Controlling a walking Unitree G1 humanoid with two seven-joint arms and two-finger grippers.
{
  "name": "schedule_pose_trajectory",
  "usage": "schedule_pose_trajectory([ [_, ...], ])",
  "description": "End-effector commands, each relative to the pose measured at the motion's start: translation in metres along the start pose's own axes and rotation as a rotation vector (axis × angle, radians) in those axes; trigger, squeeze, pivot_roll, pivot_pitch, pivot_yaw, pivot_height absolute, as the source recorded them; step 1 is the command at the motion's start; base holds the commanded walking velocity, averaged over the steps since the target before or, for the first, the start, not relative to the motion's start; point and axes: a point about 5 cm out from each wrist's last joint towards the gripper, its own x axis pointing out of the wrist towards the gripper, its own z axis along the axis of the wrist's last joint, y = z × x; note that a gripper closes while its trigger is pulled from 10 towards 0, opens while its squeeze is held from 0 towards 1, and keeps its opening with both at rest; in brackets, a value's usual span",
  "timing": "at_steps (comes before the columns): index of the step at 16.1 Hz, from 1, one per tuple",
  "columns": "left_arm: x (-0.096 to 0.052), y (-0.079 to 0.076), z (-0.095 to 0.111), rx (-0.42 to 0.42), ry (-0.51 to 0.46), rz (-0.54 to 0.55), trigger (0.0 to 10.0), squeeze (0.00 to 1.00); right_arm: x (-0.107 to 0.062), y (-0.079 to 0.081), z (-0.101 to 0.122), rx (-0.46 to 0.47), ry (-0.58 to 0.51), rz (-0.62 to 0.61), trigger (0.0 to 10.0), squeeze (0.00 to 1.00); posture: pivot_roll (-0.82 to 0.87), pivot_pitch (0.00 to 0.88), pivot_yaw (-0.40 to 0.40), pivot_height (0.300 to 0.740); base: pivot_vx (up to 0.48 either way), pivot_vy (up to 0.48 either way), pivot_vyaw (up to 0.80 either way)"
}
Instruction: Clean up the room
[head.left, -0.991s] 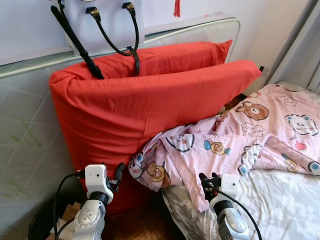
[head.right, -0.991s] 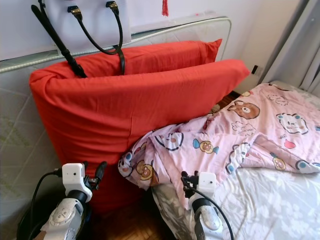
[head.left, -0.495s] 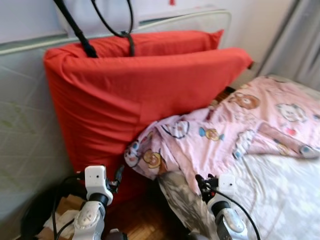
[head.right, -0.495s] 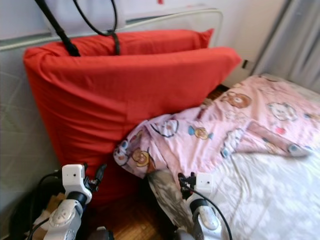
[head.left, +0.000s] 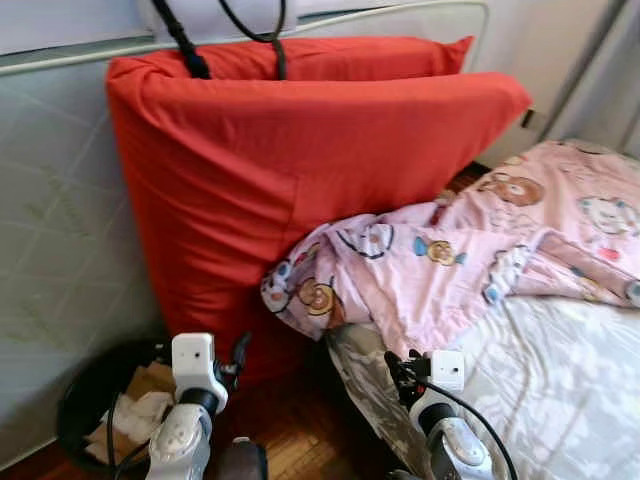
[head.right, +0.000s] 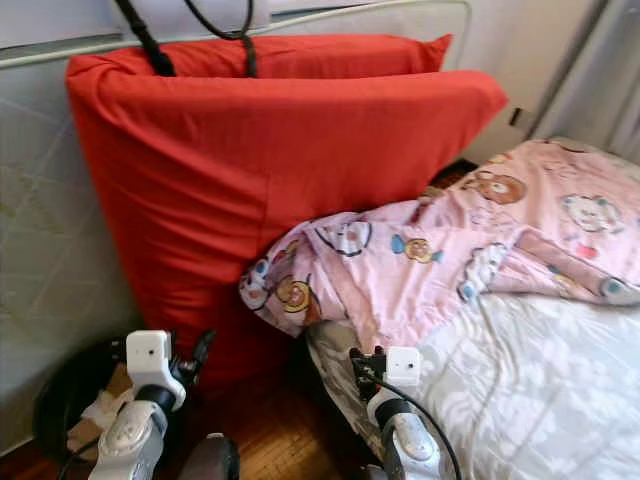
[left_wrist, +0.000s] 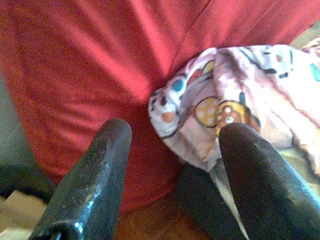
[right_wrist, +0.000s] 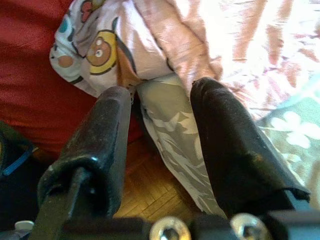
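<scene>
Two head views, same scene: both arms are hovering low at the bed's foot corner, neither carrying anything.
Red cushion (head.left: 300, 170): standing on edge, leaning against the pale quilted mattress (head.left: 60, 230) propped at the wall; black bag straps (head.left: 190, 45) are draping over its top.
Pink blanket (head.left: 470, 260): lying rumpled across the bed (head.left: 560, 390), one printed corner spilling off the edge and touching the cushion.
Bin (head.left: 75, 405): dark round bin on the wood floor beside the left arm, holding crumpled paper.
Left gripper (head.left: 238, 352): pointing at the cushion's lower part, apart from it.
Right gripper (head.left: 398, 372): hanging over the bed edge, just below the blanket's overhang.

Left wrist view: fingers (left_wrist: 90, 185) are standing wide apart with nothing between them, framing the blanket corner and the cushion behind it.

Right wrist view: fingers (right_wrist: 95, 150) are parted and empty, looking down on the grey-patterned sheet (right_wrist: 175, 135) dropping to the floor, with the blanket's printed corner just beyond.

Progress, as a judgement: tidying is looking barely begun here; the blanket is still unfolded, the cushion is not on the bed, and no item is being held. Straightening the blanket seems the likeliest job remaining.
</scene>
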Motion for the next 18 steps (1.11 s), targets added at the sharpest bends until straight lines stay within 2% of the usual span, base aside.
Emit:
schedule_pose_trajectory([
  [1,0.0021,-0.0027,0.0030,-0.008,-0.004,-0.012,10.0,0.00,0.0003,-0.0008,0.0001,-0.006,0.006,0.003,10.0,0.00,0.04,0.027,-0.077,0.646,0.000,0.000,0.80],
  [3,0.0024,-0.0029,0.0034,-0.011,-0.005,-0.017,10.0,0.00,-0.0001,-0.0020,-0.0011,0.000,0.013,-0.003,10.0,0.00,0.04,0.027,-0.076,0.646,0.000,0.000,0.72],
  [8,0.0020,-0.0040,0.0025,-0.012,-0.001,-0.026,10.0,0.00,-0.0007,-0.0030,-0.0029,0.022,0.023,-0.008,10.0,0.00,0.04,0.022,-0.075,0.646,0.278,0.000,0.00],
  [14,0.0028,-0.0033,0.0034,-0.011,-0.002,-0.026,10.0,0.00,0.0014,0.0014,-0.0016,-0.007,0.023,0.018,10.0,0.00,0.04,0.021,-0.077,0.646,0.400,0.000,0.10],
  [18,0.0032,-0.0077,0.0032,-0.020,-0.001,-0.040,10.0,0.00,0.0007,-0.0012,-0.0029,0.011,0.030,-0.005,10.0,0.00,0.03,0.026,-0.077,0.646,0.426,0.000,0.17],
])
